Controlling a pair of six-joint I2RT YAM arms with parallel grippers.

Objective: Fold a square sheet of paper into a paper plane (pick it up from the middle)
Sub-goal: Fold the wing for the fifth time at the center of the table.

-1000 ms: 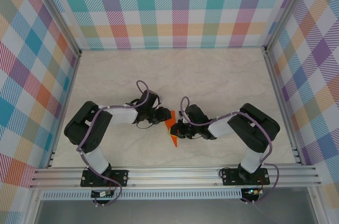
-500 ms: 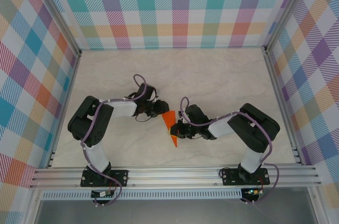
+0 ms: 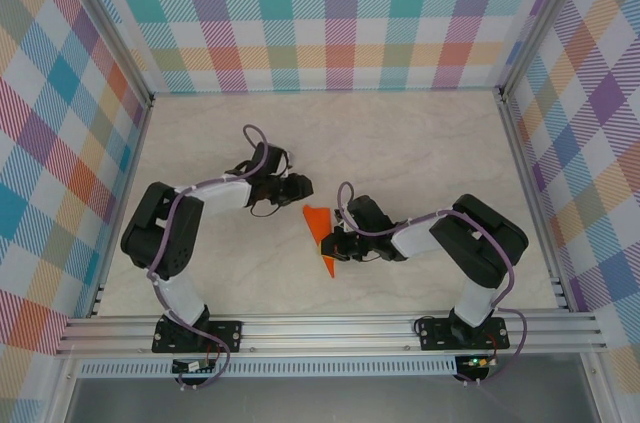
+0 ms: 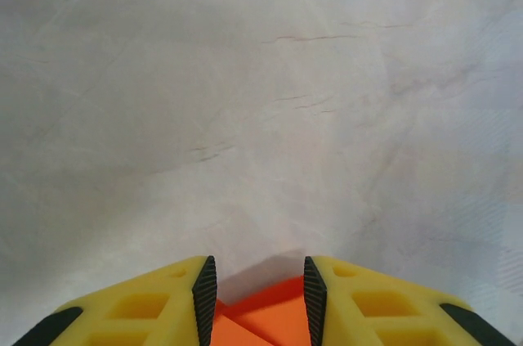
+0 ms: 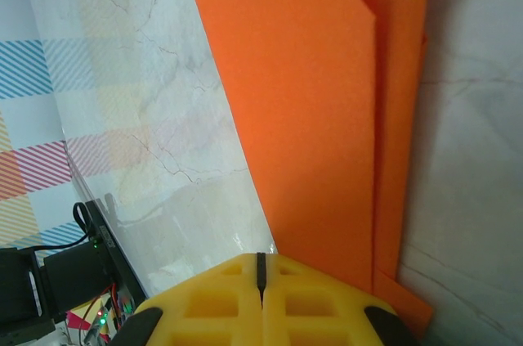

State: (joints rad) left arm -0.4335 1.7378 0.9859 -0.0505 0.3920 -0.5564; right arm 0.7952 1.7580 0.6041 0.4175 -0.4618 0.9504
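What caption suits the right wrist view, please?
Shut yellow right gripper by folded bright orange paper sheet on marbled table.

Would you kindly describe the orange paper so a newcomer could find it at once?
On the pale marbled table, look between the left end effector and the right end effector. The orange paper lies there, folded to a point: the table's only orange thing.

The paper [image 3: 317, 226] lies on the table's [image 3: 420, 143] near half.

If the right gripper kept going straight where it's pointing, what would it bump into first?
Probably the orange paper. The right gripper, jaws shut, points straight at it, and the paper starts just past its tips. Depth is hard to judge.
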